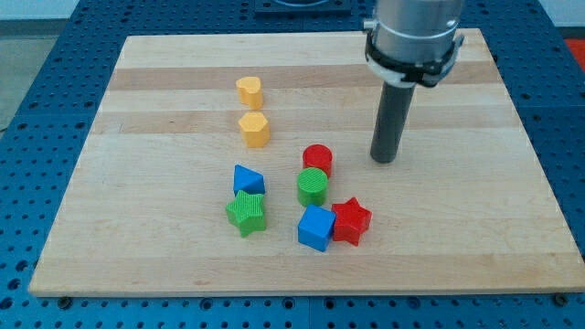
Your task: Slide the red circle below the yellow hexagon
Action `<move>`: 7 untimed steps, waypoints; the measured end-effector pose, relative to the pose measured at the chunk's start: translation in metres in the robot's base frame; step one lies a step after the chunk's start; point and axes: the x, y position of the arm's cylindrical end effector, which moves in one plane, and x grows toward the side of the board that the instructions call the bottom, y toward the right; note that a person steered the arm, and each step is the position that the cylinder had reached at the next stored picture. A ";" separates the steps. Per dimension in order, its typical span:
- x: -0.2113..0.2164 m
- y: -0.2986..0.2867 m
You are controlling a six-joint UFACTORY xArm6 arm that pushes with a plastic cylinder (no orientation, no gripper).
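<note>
The red circle (pixel 317 158) sits near the board's middle, touching the green circle (pixel 313 186) just below it. The yellow hexagon (pixel 254 129) stands up and to the left of the red circle, with a gap between them. My tip (pixel 385 160) rests on the board to the right of the red circle, about one block's width from it and at nearly the same height in the view. The rod rises from the tip to the arm's grey end at the view's top.
A yellow heart-like block (pixel 249 91) lies above the hexagon. A blue triangle (pixel 248 179) and a green star (pixel 247 213) lie below the hexagon. A blue cube (pixel 316 228) and a red star (pixel 351 220) lie below the green circle. The wooden board (pixel 137 238) ends at blue pegboard.
</note>
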 end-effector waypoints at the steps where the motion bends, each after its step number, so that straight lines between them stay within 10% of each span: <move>1: 0.014 -0.044; 7: -0.008 -0.128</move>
